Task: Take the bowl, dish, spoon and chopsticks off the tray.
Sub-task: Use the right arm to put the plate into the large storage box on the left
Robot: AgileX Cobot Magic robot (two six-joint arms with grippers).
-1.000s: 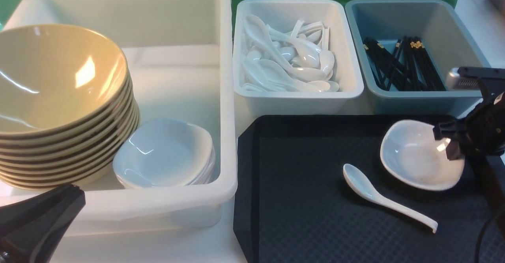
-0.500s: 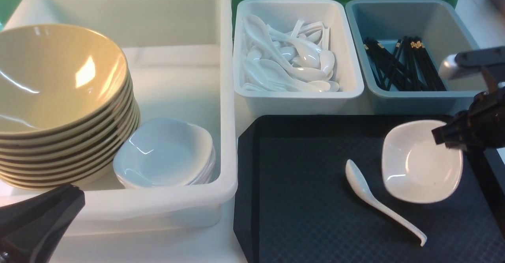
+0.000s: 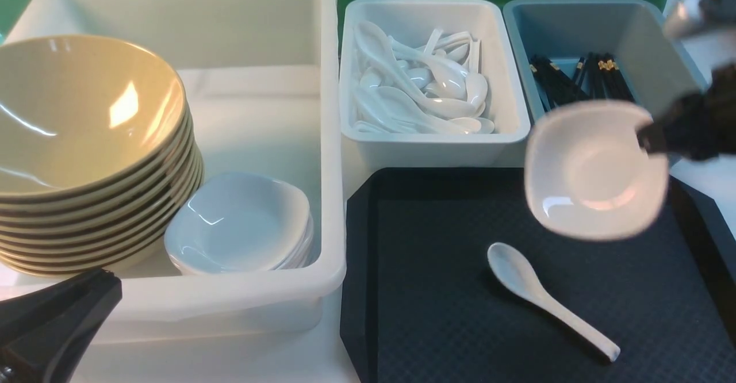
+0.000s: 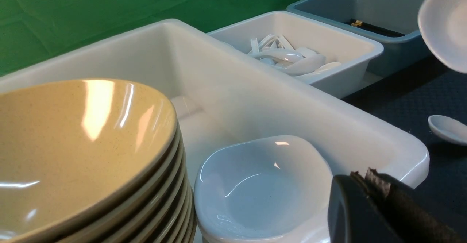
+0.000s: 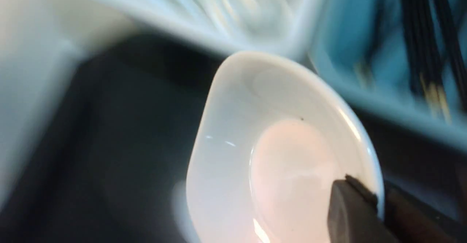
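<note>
My right gripper is shut on the rim of a small white rounded-square dish and holds it tilted in the air above the black tray. The right wrist view shows the dish with the rim pinched between the jaws. A white spoon lies on the tray, handle toward the front right. My left gripper is shut and empty at the near left, in front of the big white bin; it shows in the left wrist view. No bowl or chopsticks are on the tray.
The big white bin holds a stack of mustard bowls and stacked white dishes. A small white bin holds spoons. A grey-blue bin behind the tray holds black chopsticks.
My right gripper has lifted the dish off the tray and carried it up and a little left. The spoon has shifted on the tray. The left arm has not moved.
</note>
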